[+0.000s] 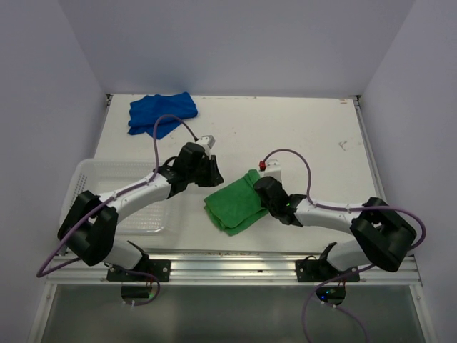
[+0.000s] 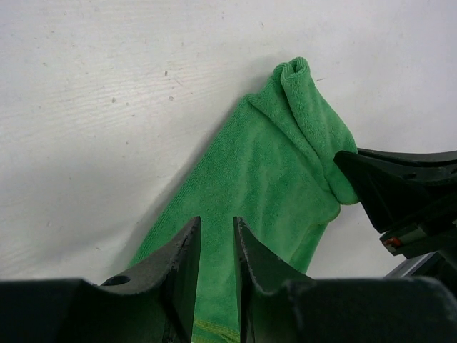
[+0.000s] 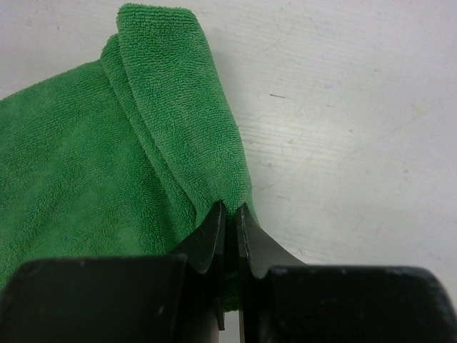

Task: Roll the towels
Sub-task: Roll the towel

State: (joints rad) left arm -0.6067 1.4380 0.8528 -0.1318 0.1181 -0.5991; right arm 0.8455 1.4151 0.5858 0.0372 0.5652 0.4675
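Observation:
The green towel (image 1: 232,207) lies on the white table between my two grippers, with its right edge turned over into a short roll (image 3: 178,107). My right gripper (image 3: 230,209) is shut on the near end of that rolled edge; in the top view it (image 1: 259,191) sits at the towel's right side. My left gripper (image 2: 216,225) hovers over the towel's left part (image 2: 271,179), jaws only a little apart, with nothing between them; in the top view it (image 1: 214,175) is at the towel's upper left. The blue towel (image 1: 162,113) lies crumpled at the far left of the table.
A white perforated basket (image 1: 93,171) stands at the left, under my left arm. The right gripper's black finger (image 2: 371,186) shows in the left wrist view. White walls close in the table on three sides. A metal rail (image 1: 235,261) runs along the near edge.

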